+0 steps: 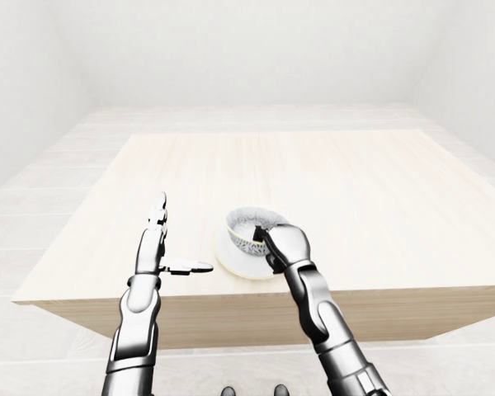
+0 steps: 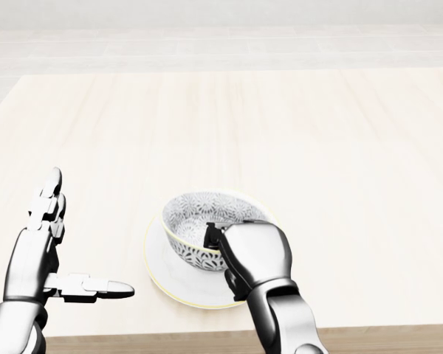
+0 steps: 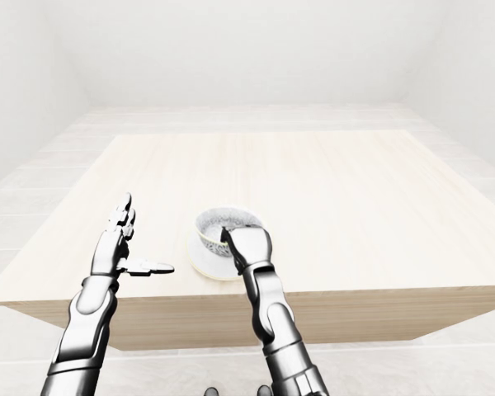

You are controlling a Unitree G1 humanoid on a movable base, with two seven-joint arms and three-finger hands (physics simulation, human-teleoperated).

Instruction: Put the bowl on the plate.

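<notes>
The right hand [image 2: 255,254] hides the bowl [image 2: 192,217] at its lower-right rim, head view.
</notes>
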